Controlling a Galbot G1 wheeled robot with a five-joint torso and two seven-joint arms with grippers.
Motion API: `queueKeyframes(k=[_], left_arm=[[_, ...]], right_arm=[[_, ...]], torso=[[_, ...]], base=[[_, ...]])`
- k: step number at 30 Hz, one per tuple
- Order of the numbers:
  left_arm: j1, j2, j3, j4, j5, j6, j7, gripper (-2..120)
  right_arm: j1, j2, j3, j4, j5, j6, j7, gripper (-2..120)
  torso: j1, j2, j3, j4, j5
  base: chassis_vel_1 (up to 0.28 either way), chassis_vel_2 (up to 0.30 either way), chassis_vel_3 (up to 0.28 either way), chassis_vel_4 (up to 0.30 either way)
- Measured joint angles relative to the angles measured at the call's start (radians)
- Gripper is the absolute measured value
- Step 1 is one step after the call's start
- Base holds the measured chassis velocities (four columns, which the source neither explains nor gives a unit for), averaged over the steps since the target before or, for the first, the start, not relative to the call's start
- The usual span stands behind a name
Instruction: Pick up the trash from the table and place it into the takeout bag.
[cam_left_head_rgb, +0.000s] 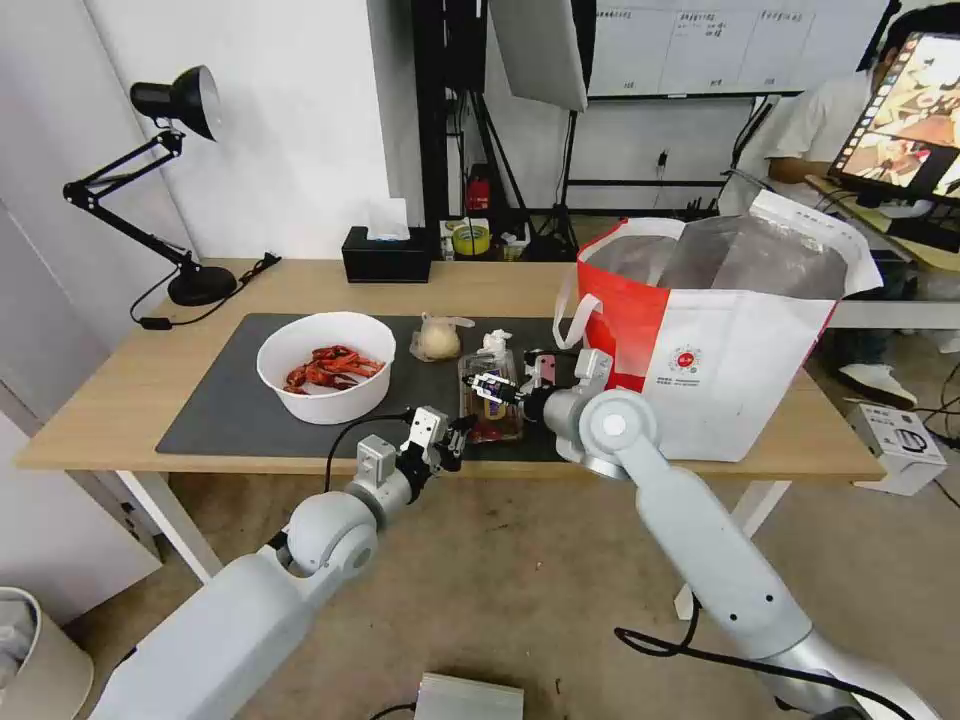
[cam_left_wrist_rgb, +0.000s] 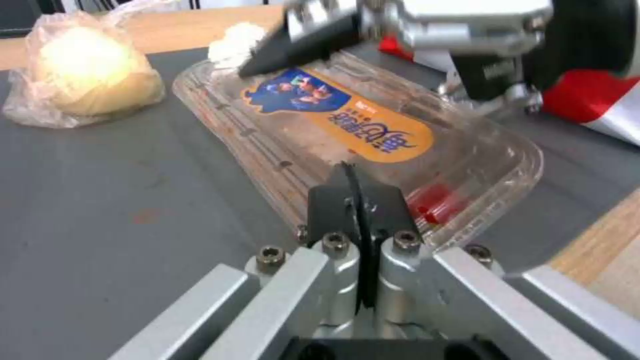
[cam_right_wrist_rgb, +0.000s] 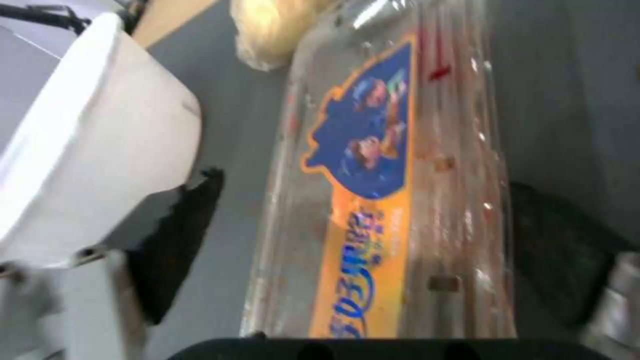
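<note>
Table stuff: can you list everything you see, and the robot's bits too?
table: one, light wood, under everything
mat: one, dark grey, on table
bowl: one, white, red shells inside, left on mat
knotted bag: one, clear, beige lump, mid mat
tissue: one, white, behind tray
tray: one, clear, between pincers
takeout bag: one, white-red, right
tissue box: one, black, back
lamp: one, black, back left
left pincer: shut, at tray's near end
right pincer: open, over tray

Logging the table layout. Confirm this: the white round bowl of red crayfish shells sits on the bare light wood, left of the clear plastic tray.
Wrong in one respect: the white round bowl of red crayfish shells sits on the large dark grey mat, not bare wood. The head view shows this. It is left of the clear plastic tray.
</note>
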Motion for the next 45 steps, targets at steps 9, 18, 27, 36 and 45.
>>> queueKeyframes(k=[9, 18, 27, 36, 45], left_arm=[[0.004, 0.003, -0.007, -0.003, 0.000, -0.006, 0.001, 0], [0.007, 0.004, -0.011, -0.005, 0.000, -0.008, 0.000, 0], [0.020, 0.006, -0.024, -0.014, 0.000, -0.010, -0.001, 0], [0.057, 0.032, -0.078, -0.047, -0.005, -0.015, -0.001, 0], [0.182, 0.093, -0.218, -0.122, -0.004, -0.034, 0.001, 0]], right_arm=[[-0.001, 0.004, -0.005, -0.001, 0.006, -0.013, 0.032, 58], [0.003, 0.002, -0.006, 0.001, 0.012, -0.013, 0.040, 24], [-0.001, -0.008, -0.004, 0.010, 0.015, -0.011, 0.042, 0], [-0.004, 0.002, -0.003, 0.007, 0.013, -0.009, 0.042, 0], [0.006, 0.021, -0.010, 0.004, 0.010, -0.006, 0.023, 0]], torso=[[0.000, 0.000, 0.000, -0.0001, 0.0000], [0.000, 0.000, 0.000, -0.0001, 0.0000], [0.000, 0.000, 0.000, 0.0001, 0.0000], [0.000, 0.000, 0.000, -0.0004, -0.0001], [0.000, 0.000, 0.000, 0.0002, -0.0001]], base=[[0.000, 0.000, 0.000, 0.000], [0.000, 0.000, 0.000, 0.000], [0.000, 0.000, 0.000, 0.000], [0.000, 0.000, 0.000, 0.000], [0.000, 0.000, 0.000, 0.000]])
